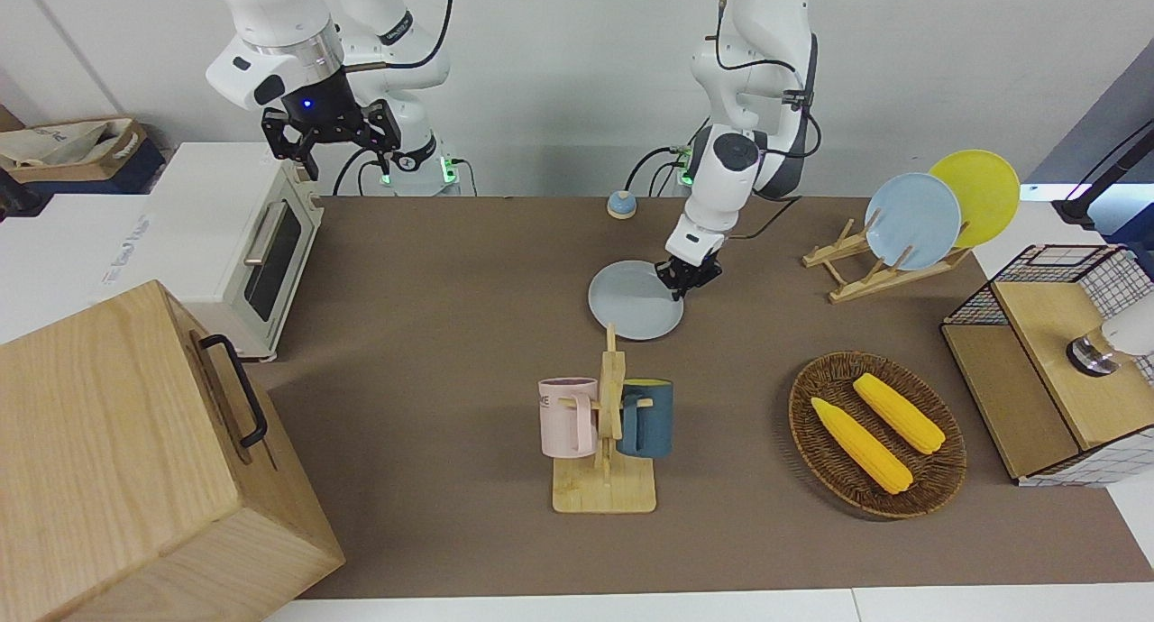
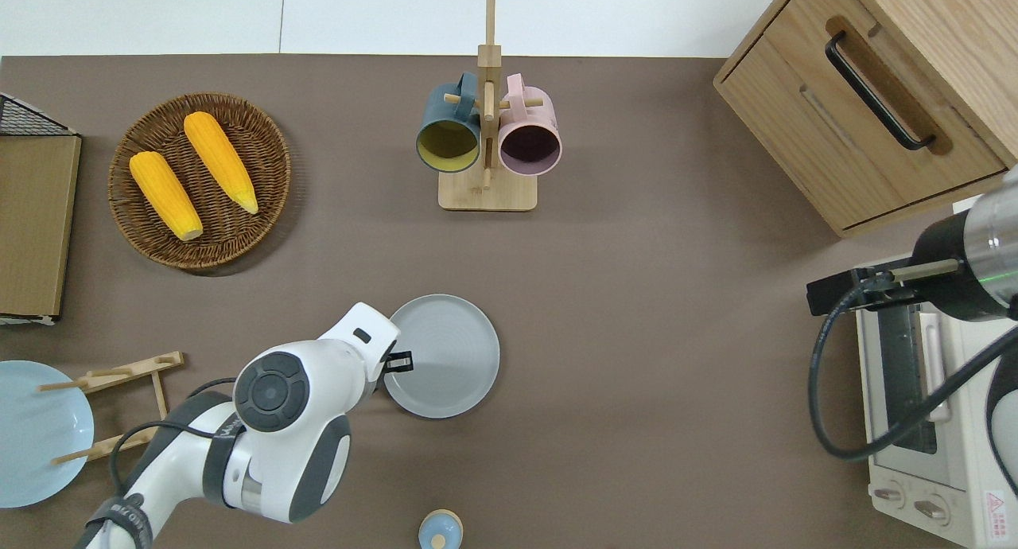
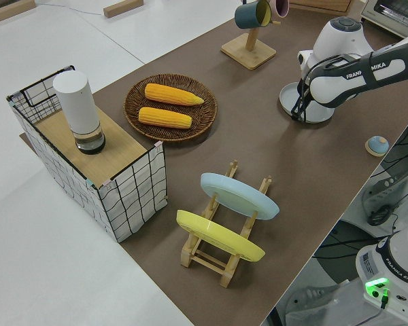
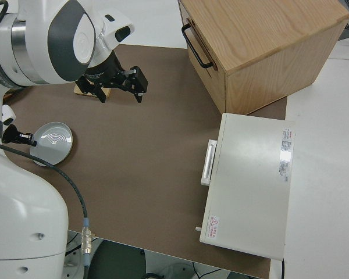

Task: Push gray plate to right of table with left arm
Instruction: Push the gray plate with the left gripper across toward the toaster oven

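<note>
- We see the table (image 2: 636, 310), brown top, carrying everything.
- Gray plate (image 2: 449, 356) lies flat mid-table, nearer the robots than the mug rack (image 2: 487, 135).
- Left gripper (image 2: 400, 362) is down at the plate's rim, on the side toward the left arm's end; its fingers are nearly shut, pinching the rim.
- Right gripper (image 1: 331, 135) parked, fingers spread, holding nothing.

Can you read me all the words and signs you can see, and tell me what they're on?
"FRANKA EMIKA" on the left arm, in the left side view.
"FRANKA EMIKA" on the arm base with the green light, same view.
Red warning triangle sticker on the toaster oven; its small print is too small to read.
Label strip on the oven's top: too small to read.
Print on the pink mug: partly hidden, only an "E" is clear.
</note>
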